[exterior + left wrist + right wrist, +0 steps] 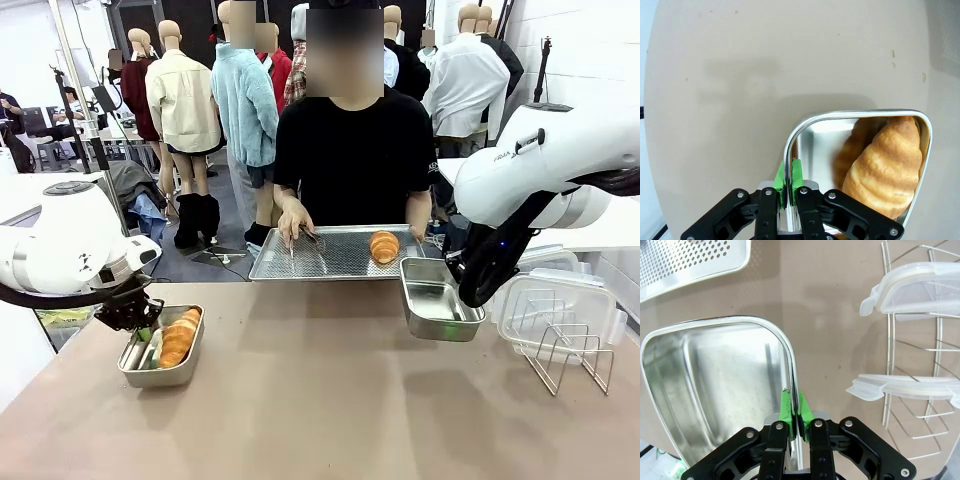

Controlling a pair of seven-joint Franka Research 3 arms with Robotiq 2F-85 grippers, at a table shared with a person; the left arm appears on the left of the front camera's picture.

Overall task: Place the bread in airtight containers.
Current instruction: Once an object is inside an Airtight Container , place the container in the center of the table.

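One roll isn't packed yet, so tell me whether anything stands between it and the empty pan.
Nothing visible does: the roll lies on the tray just behind the open empty pan; both lids sit aside on the rack.

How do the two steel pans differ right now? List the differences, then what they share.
The left pan holds a ridged roll; the right pan is empty. The left pan is nearer the robot's side; the right pan is farther across, right beside the perforated tray. Shared: both are lidless rounded steel pans, and each has a gripper shut on one wall, the left gripper and the right gripper.
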